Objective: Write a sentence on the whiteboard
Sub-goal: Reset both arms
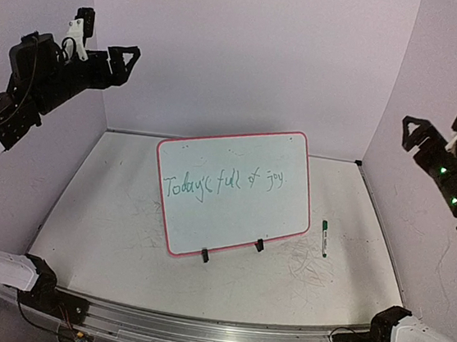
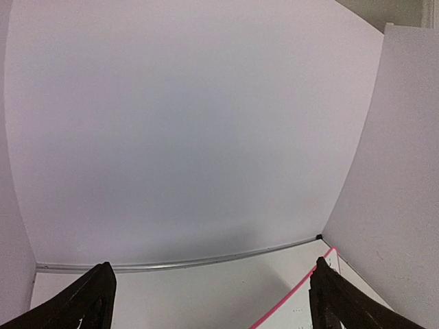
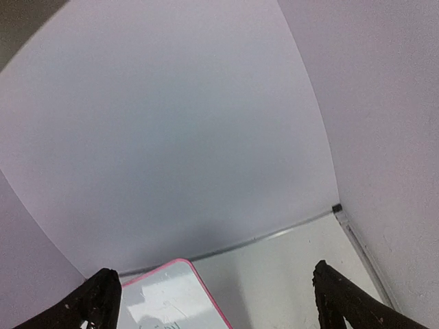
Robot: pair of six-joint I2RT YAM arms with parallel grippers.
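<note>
The whiteboard stands tilted on two black clip feet at the middle of the table, its frame red-pink. The sentence in thin green handwriting runs in one line across it. A green pen lies on the table to the right of the board. My left gripper is raised high at the far left, open and empty. My right gripper is raised high at the far right, open and empty. A corner of the board shows in the left wrist view and in the right wrist view.
White walls close the table on the left, back and right. A metal rail runs along the near edge between the arm bases. Scribble marks stain the tabletop right of the board.
</note>
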